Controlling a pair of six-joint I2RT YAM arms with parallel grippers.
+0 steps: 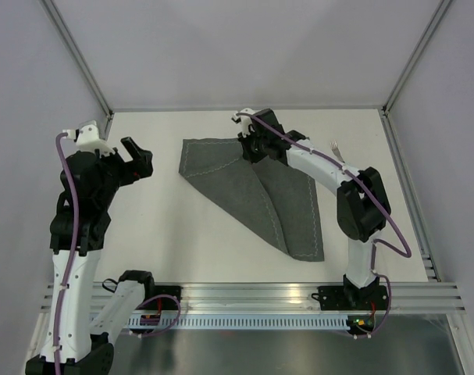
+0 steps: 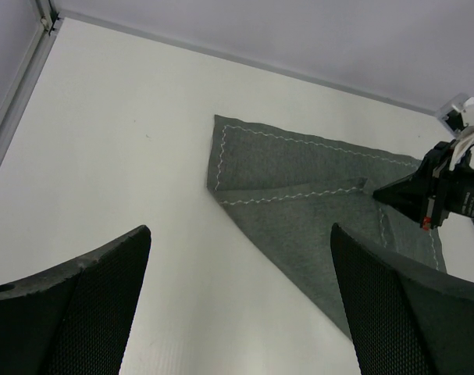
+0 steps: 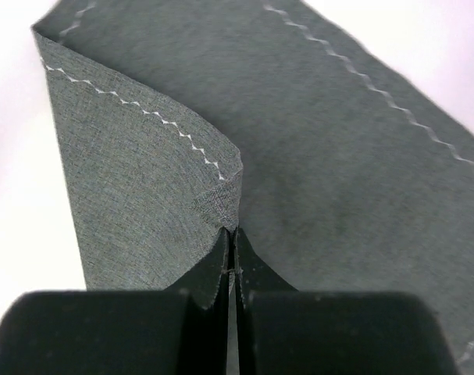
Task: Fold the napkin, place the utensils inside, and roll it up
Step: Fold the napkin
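We see our right gripper [image 3: 230, 238] clamped on a folded-over corner of the napkin [image 1: 256, 195]. Our left gripper [image 1: 137, 156] hangs wide apart, well to its left.

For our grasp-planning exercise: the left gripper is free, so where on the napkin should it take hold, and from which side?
Probably the napkin at its far left corner, approached from the left. That corner lies flat with its stitched hem exposed, nearest the open left gripper and well clear of the right gripper, shut on the folded-over corner.
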